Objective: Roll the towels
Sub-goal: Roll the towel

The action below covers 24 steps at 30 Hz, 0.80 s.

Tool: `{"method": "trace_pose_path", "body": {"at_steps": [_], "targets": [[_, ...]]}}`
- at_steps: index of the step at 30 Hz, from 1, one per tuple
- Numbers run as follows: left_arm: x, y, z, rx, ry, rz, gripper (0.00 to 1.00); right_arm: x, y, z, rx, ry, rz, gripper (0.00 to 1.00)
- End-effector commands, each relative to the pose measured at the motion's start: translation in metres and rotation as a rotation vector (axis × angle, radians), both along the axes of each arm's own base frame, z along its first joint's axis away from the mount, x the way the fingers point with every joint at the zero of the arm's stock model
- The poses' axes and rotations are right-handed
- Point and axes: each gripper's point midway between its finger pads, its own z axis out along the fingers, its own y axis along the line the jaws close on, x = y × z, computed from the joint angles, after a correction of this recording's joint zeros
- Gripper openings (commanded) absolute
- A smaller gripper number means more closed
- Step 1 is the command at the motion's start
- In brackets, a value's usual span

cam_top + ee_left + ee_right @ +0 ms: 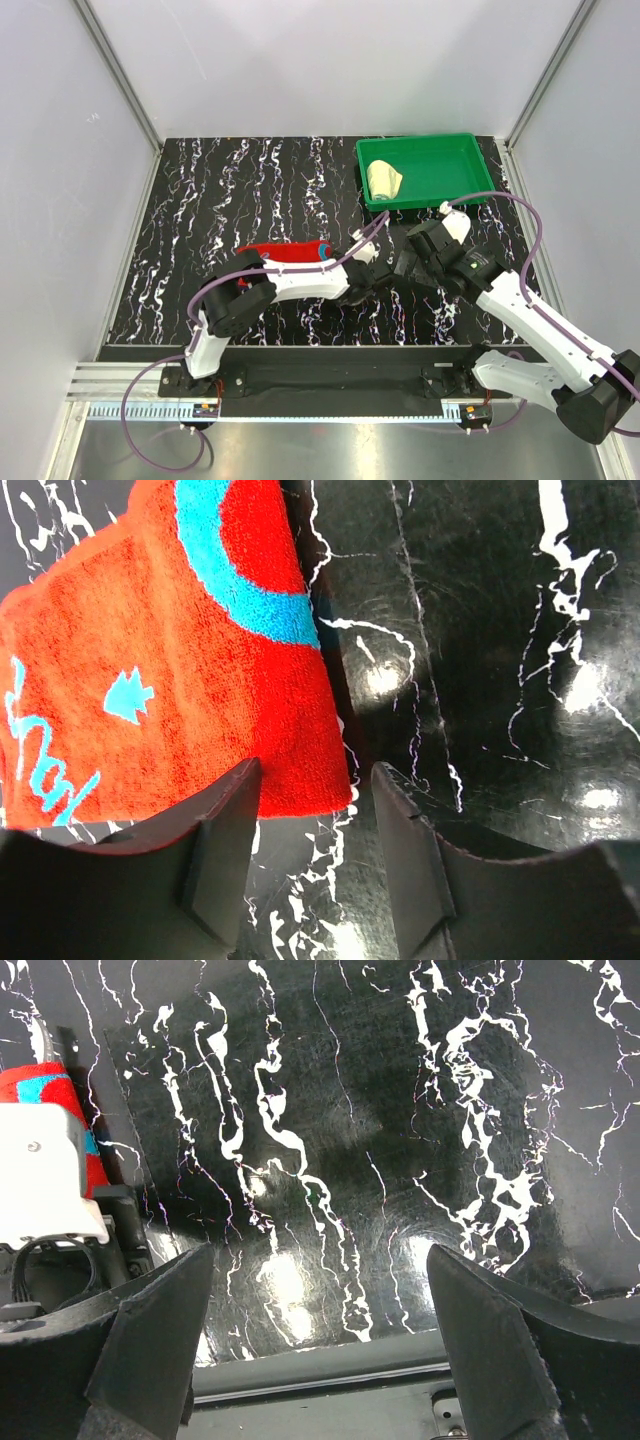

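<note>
Jaws on the left gripper stand half open at the corner of the red towel mid-table, right over its edge, nothing pinched, while the right gripper gapes wide and empty over the table, yellow towel lying in the far-right tray.

From above, the white and black left arm hides the near edge of the red cloth towel with teal-blue patterns; our left wrist view crops it top and left. We cannot make out folds on the small pale yellow cloth towel.
</note>
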Motion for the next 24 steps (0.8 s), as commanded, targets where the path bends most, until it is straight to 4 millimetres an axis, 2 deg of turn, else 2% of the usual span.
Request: {"method": "trace_pose_path", "body": {"at_steps": [1, 3, 6, 7, 9, 10, 13, 15, 17, 18, 19, 20, 21, 22, 23, 24], "targets": [[0.007, -0.007, -0.002, -0.074, -0.016, 0.059, 0.52, 0.001, -0.002, 0.001, -0.001, -0.012, -0.020, 0.94], [0.006, 0.000, -0.008, -0.071, -0.003, 0.069, 0.50, 0.002, -0.002, 0.000, -0.001, -0.010, -0.022, 0.94], [0.003, 0.003, -0.016, -0.088, 0.015, 0.066, 0.38, 0.002, 0.000, 0.000, 0.002, -0.006, -0.019, 0.94], [0.002, 0.003, -0.020, -0.097, 0.026, 0.062, 0.28, 0.002, 0.000, 0.000, 0.002, -0.005, -0.022, 0.94], [0.000, 0.004, -0.025, -0.103, 0.039, 0.059, 0.18, 0.003, -0.001, 0.000, -0.006, -0.005, -0.024, 0.93], [-0.002, 0.003, -0.028, -0.114, 0.054, 0.055, 0.02, 0.004, -0.001, 0.001, -0.007, -0.006, -0.027, 0.94], [-0.005, -0.002, -0.027, -0.159, 0.073, 0.046, 0.00, 0.005, -0.005, 0.003, -0.025, -0.011, -0.037, 0.93], [-0.007, -0.016, -0.013, -0.258, 0.087, 0.026, 0.00, 0.008, -0.006, 0.006, -0.020, -0.020, -0.043, 0.93], [-0.011, -0.020, -0.007, -0.336, 0.115, 0.010, 0.00, 0.011, -0.006, 0.009, -0.014, -0.023, -0.042, 0.93], [-0.012, -0.036, 0.014, -0.454, 0.116, -0.020, 0.00, 0.013, -0.007, 0.010, -0.004, -0.020, -0.046, 0.93], [-0.017, -0.032, 0.013, -0.488, 0.133, -0.014, 0.00, 0.015, -0.006, 0.015, 0.008, -0.028, -0.047, 0.93], [-0.014, -0.034, 0.032, -0.564, 0.122, -0.014, 0.00, 0.017, -0.005, 0.016, 0.011, -0.028, -0.040, 0.93], [-0.016, -0.044, 0.042, -0.649, 0.135, -0.036, 0.00, 0.019, -0.002, 0.019, 0.026, -0.032, -0.034, 0.93], [-0.022, -0.039, 0.040, -0.678, 0.150, -0.031, 0.00, 0.022, -0.001, 0.024, 0.035, -0.040, -0.035, 0.93], [-0.020, -0.038, 0.046, -0.724, 0.146, -0.027, 0.00, 0.024, 0.000, 0.026, 0.036, -0.044, -0.032, 0.93], [-0.021, -0.045, 0.067, -0.823, 0.135, -0.040, 0.00, 0.026, 0.003, 0.031, 0.051, -0.050, -0.027, 0.93]]}}
